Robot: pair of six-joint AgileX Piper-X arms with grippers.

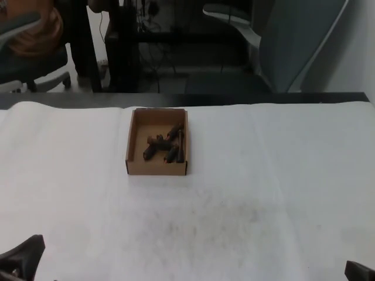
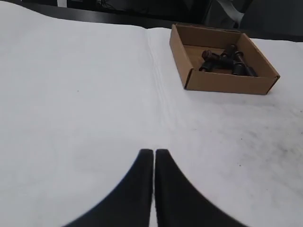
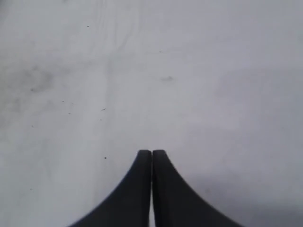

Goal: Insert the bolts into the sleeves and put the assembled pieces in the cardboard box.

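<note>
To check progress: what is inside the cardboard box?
Several dark pieces lie piled inside the cardboard box. Their exact count is unclear, since they overlap and cover one another.

The right gripper is pointing out over a white bench cover, its two dark fingers pressing flat against each other with nothing between them. Farther out from the tips, faint creases are running across the cover. A greyish smudge is showing off to one side, and a few tiny dark specks are lying scattered near the fingers.
</note>
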